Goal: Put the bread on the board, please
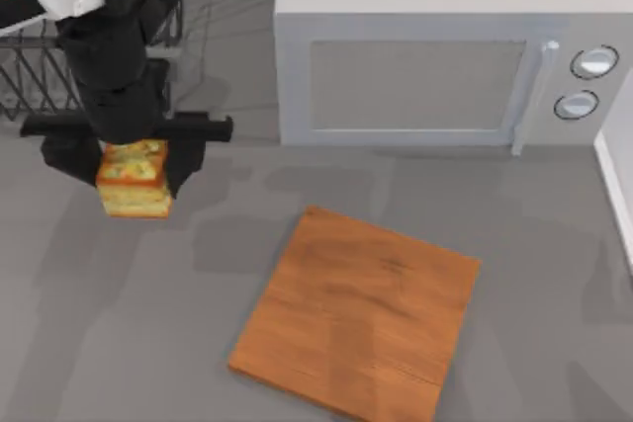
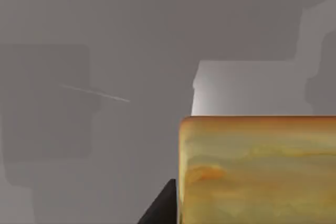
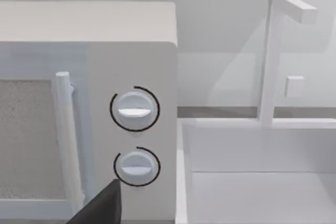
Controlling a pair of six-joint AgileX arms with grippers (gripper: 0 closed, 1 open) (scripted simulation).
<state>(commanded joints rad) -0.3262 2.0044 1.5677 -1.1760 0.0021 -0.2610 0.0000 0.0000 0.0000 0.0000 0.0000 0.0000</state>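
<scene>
The left pincer (image 1: 134, 177) was clenched on the bread (image 1: 133, 179), holding it above the grey surface (image 1: 119, 323) at the left side, in front of a wire rack (image 1: 30, 76). The board (image 1: 358, 314) lay well apart to the right, before the microwave (image 1: 445, 66).

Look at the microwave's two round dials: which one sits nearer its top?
The upper dial, directly above the lower dial on the microwave, beside the door handle; it looks slightly larger.

Grey table (image 1: 119, 323) with a white microwave (image 1: 415, 66) at the back.
</scene>
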